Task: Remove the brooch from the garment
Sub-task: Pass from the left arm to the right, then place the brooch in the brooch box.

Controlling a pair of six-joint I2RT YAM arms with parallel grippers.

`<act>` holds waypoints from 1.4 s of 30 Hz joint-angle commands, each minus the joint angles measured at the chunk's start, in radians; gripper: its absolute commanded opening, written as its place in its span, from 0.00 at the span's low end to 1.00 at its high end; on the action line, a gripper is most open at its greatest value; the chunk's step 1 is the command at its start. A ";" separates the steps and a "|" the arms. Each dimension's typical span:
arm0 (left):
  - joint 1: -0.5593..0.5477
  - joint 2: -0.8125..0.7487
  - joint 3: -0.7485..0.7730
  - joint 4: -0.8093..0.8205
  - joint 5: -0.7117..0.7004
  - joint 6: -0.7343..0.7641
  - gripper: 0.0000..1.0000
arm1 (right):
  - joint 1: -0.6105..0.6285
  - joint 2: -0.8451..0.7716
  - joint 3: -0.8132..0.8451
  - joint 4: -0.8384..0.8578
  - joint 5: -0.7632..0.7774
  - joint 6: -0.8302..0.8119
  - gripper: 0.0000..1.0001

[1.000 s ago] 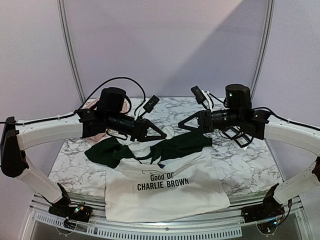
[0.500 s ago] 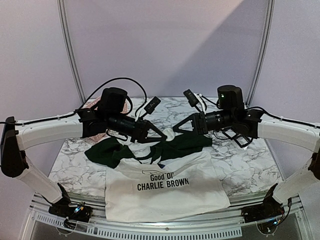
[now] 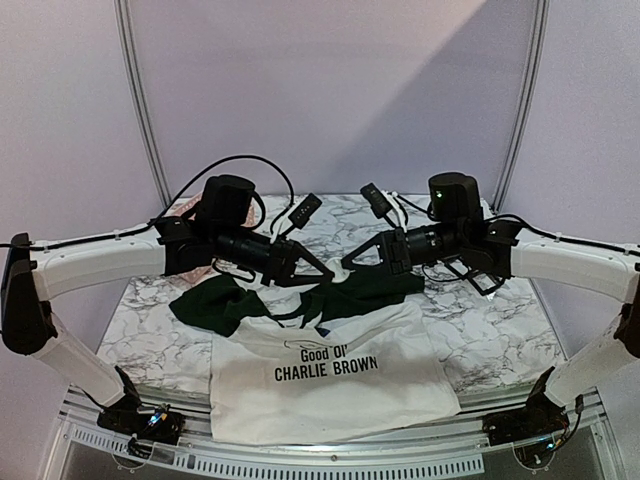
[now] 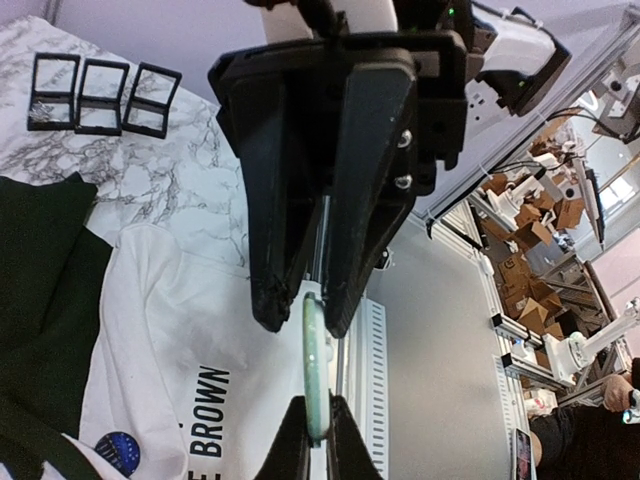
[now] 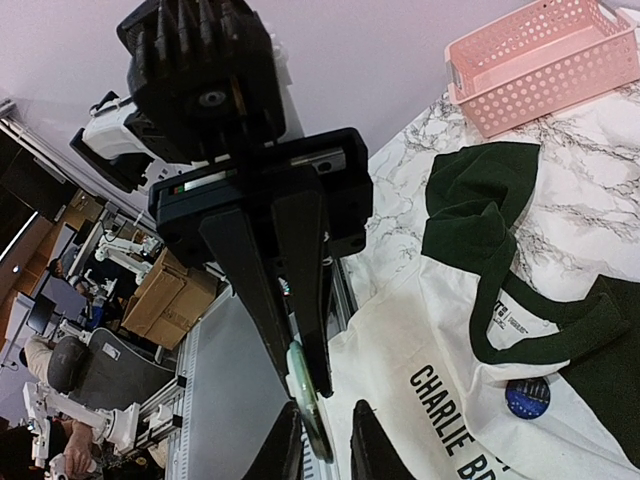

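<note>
The garment [image 3: 330,390] is a white T-shirt with dark green sleeves, lying flat on the marble table [image 3: 160,310]. Above its collar the two grippers meet tip to tip. My left gripper [image 3: 328,271] [image 4: 316,405] is shut on the edge of the brooch [image 4: 313,370], a pale green round disc seen edge-on and lifted clear of the cloth. My right gripper [image 3: 347,262] [image 5: 326,408] straddles the opposite edge of the brooch [image 5: 308,415]. One of its fingers lies against the disc and the other stands a small gap away. A small dark blue round mark [image 5: 527,397] sits below the collar.
A pink perforated basket [image 5: 540,60] stands at the far left of the table. Three black square frames [image 4: 100,95] lie on the marble at the right. A white slotted rail [image 3: 330,455] runs along the near edge.
My right arm has moved left until its fingertips reached the brooch, and its jaws have narrowed around it. The left arm and its grip have not moved.
</note>
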 commanded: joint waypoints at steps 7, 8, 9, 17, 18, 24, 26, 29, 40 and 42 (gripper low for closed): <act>-0.016 0.000 0.022 -0.018 -0.010 0.016 0.00 | 0.007 0.010 0.020 0.008 -0.009 -0.005 0.00; -0.016 0.000 0.021 -0.019 -0.011 0.015 0.00 | 0.007 0.010 0.019 0.008 -0.008 -0.007 0.00; -0.016 0.001 0.021 -0.020 -0.013 0.017 0.00 | 0.007 0.009 0.020 0.008 -0.006 -0.007 0.00; -0.014 -0.082 0.000 -0.066 -0.285 0.057 0.33 | 0.009 -0.038 0.053 -0.121 0.183 -0.035 0.00; -0.012 -0.107 -0.009 -0.068 -0.346 0.060 0.43 | 0.009 -0.045 0.072 -0.176 0.252 -0.064 0.00; 0.044 -0.302 -0.120 -0.005 -0.706 0.053 0.99 | 0.004 -0.068 0.209 -0.449 0.635 -0.180 0.00; 0.072 -0.351 -0.138 0.016 -0.737 0.050 1.00 | -0.015 -0.048 0.246 -0.525 0.734 -0.203 0.00; 0.114 -0.360 -0.122 -0.003 -0.753 0.032 1.00 | -0.059 0.009 0.299 -0.664 0.954 -0.208 0.00; 0.171 -0.297 -0.098 -0.060 -0.791 -0.036 1.00 | -0.235 0.203 0.277 -0.758 1.292 -0.252 0.00; 0.171 -0.291 -0.098 -0.057 -0.778 -0.042 0.99 | -0.267 0.223 0.270 -0.733 1.299 -0.273 0.00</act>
